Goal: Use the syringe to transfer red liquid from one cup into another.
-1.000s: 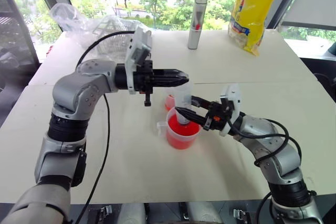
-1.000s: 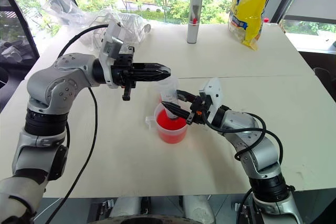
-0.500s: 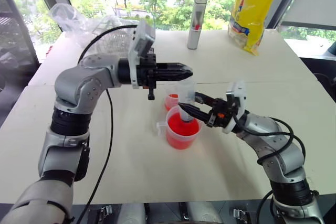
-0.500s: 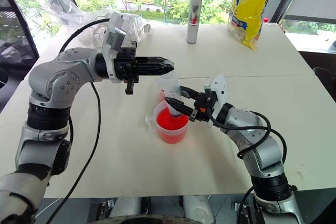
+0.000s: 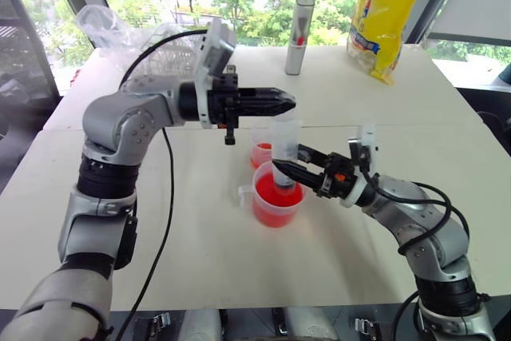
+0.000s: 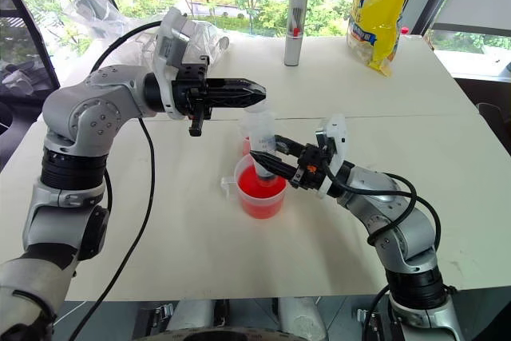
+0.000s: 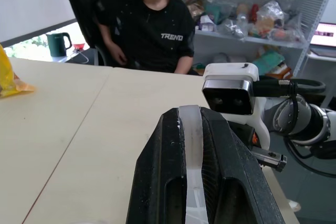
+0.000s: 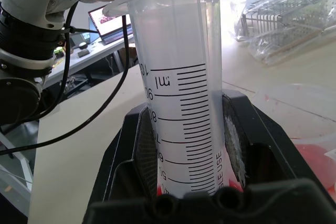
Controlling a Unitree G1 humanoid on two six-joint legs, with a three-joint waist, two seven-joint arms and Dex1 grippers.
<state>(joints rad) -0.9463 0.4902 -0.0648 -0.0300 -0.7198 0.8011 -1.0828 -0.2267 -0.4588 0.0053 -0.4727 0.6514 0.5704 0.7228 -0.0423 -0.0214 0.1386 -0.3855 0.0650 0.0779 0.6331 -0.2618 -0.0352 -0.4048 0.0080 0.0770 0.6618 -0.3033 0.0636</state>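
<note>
Since a second ago our left gripper [image 5: 289,102], clamped on the plunger, has lifted slightly, while our right gripper [image 5: 278,168] steadies the syringe [image 5: 281,145] upright in the larger cup [image 5: 276,202] to draw red liquid [image 5: 271,197].

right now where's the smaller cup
In the left eye view the smaller cup sits mid-table, just behind the measuring cup, below the left pincer.

White table [image 5: 200,269], handled cup [image 5: 275,204], smaller cup [image 5: 259,153], grey tube [image 5: 300,35], yellow bag [image 5: 387,13], crumpled plastic [image 5: 108,29]
</note>
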